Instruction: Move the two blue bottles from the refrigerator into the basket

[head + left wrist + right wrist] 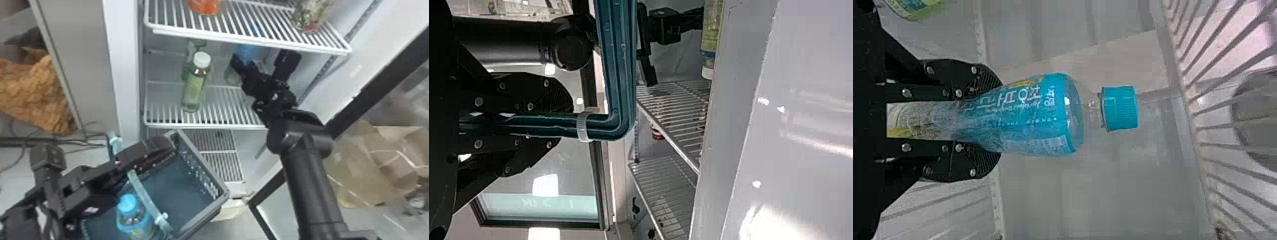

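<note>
Below the upper rack (223, 38), at 1 o'clock: right tool (990, 125) clamped on blue bottle (1028, 120). Second bottle (135, 220), at 7 o'clock, in basket (204, 162) gripped by left tool (564, 122). Premature lifting could knock cap (1120, 108) against rack.

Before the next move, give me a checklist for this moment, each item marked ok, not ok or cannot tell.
1. Right gripper has the second bottle between its fingers: ok.
2. Left gripper closed on the basket's handle: ok.
3. First bottle inside the basket: ok.
4. Both blue bottles in the basket: not ok, the second is in the refrigerator.
5. Front green bottle upright, apart from the right gripper: ok.
6. Second bottle's base off its shelf: cannot tell.
</note>
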`<state>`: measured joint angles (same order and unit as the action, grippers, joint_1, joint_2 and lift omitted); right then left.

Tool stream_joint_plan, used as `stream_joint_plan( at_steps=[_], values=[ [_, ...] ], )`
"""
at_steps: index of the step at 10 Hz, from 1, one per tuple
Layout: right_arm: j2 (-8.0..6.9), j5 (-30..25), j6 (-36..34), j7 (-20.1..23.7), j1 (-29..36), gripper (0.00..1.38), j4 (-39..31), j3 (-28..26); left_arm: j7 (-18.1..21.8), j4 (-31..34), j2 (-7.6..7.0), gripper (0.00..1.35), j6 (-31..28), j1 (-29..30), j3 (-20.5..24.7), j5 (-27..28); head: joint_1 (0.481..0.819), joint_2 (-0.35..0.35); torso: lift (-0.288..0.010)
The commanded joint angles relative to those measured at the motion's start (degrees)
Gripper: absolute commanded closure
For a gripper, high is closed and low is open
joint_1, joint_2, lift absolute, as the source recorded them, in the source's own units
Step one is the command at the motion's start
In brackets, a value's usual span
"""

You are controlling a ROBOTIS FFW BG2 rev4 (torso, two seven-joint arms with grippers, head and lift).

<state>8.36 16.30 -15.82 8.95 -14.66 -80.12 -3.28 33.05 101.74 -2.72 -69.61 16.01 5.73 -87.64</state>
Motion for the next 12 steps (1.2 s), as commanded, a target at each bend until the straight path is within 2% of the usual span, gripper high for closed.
stream_joint_plan(
  at_steps=[1, 3, 7, 12],
  values=[
    [0.35, 1.0, 0.1, 0.5, 3.0, 1.28, -4.0, -0.1, 0.0, 0.0, 0.00, 1.18, 0.0, 0.0, 0.0, -0.1, 0.695, -0.283, -0.216],
    [0.52, 1.2, -2.6, 0.5, 8.6, 1.28, -11.9, -0.9, 0.1, 0.0, 0.00, 1.18, 0.1, 0.0, 0.0, -0.1, 0.695, -0.284, -0.216],
    [1.49, 5.1, -6.7, 0.9, 20.4, 1.28, -27.1, -2.8, 0.1, 0.0, 0.00, 1.18, 0.1, 0.3, -0.1, -0.1, 0.695, -0.294, -0.216],
    [1.93, 9.1, -11.7, 2.2, 34.8, 1.28, -44.5, -6.1, 0.0, -0.1, 0.00, 1.18, 0.1, 0.7, 0.0, -0.1, 0.695, -0.309, -0.216]
  ],
)
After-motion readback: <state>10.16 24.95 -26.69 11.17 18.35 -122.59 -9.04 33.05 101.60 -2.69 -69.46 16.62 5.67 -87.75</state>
